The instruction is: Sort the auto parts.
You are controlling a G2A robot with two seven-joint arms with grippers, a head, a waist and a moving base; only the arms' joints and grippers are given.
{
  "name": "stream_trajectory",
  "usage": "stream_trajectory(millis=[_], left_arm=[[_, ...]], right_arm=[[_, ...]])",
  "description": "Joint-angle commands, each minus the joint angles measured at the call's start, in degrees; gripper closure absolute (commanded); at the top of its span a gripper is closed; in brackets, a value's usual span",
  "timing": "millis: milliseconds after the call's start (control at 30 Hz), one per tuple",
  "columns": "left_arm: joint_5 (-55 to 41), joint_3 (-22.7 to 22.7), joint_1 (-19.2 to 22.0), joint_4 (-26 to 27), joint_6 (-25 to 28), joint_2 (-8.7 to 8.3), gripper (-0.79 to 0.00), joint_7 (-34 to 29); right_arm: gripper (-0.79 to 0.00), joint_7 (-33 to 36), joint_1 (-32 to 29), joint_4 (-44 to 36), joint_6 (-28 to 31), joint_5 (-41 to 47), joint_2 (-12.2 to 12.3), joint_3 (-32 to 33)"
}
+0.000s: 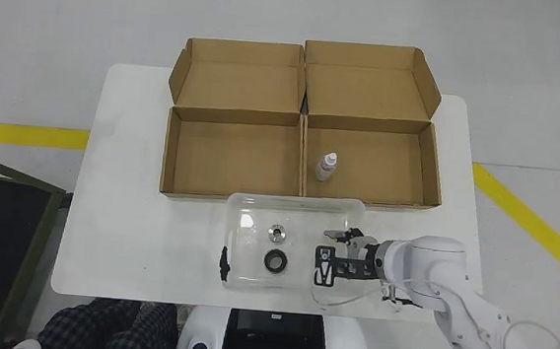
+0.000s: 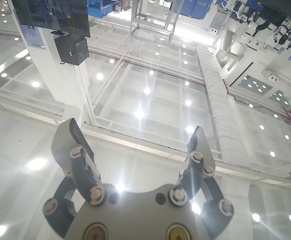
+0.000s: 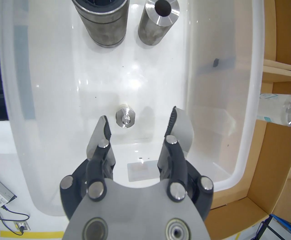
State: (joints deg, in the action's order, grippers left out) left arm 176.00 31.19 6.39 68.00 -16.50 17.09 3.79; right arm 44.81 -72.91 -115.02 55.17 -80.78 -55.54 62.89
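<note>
A clear plastic bin (image 1: 298,201) near the table's front edge holds the parts. In the right wrist view a small hexagonal metal fitting (image 3: 125,117) lies on the bin floor just ahead of my right gripper (image 3: 138,114), between its fingers and untouched. The gripper is open. Farther along the bin stand a dark cylindrical bearing (image 3: 103,22) and a shiny steel sleeve with a bore (image 3: 158,22). From above, my right gripper (image 1: 319,264) sits inside the bin's right part, with the steel sleeve (image 1: 276,234) and the dark bearing (image 1: 277,262) to its left. My left gripper (image 2: 135,127) points up at the ceiling, open and empty.
Two open cardboard boxes stand side by side behind the bin, the left box (image 1: 232,161) bare. The right box (image 1: 389,168) holds a small clear bottle (image 1: 327,164) near its left wall. The bin's wall (image 3: 227,113) rises close beside my right gripper.
</note>
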Motion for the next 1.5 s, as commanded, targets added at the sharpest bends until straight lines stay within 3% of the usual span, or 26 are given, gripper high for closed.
stream_trajectory(millis=[0,200,433,533,633,1067,1467], left_arm=[[0.00,0.00,0.00,0.00,0.00,0.00,-0.785,0.00],[0.00,0.00,0.00,0.00,0.00,0.00,-0.785,0.00],[0.00,0.00,0.00,0.00,0.00,0.00,-0.785,0.00],[0.00,0.00,0.00,0.00,0.00,0.00,-0.785,0.00],[0.00,0.00,0.00,0.00,0.00,0.00,-0.785,0.00],[0.00,0.00,0.00,0.00,0.00,0.00,-0.785,0.00],[0.00,0.00,0.00,0.00,0.00,0.00,-0.785,0.00]], right_arm=[[-0.382,0.91,0.23,0.02,-0.17,-0.26,-0.01,-0.46],[-0.360,2.52,0.89,-0.06,-0.22,-0.39,-0.08,-2.15],[-0.259,3.48,1.92,0.67,-0.01,-0.31,-0.21,-4.10],[-0.172,4.05,2.27,0.87,-0.35,-0.49,-0.26,-4.77],[0.000,4.29,2.48,0.91,-0.35,-0.45,-0.28,-5.29],[0.000,0.46,2.26,-1.74,0.17,0.48,0.21,-4.33],[0.000,-15.91,2.38,-0.24,0.03,3.08,0.60,-0.62]])
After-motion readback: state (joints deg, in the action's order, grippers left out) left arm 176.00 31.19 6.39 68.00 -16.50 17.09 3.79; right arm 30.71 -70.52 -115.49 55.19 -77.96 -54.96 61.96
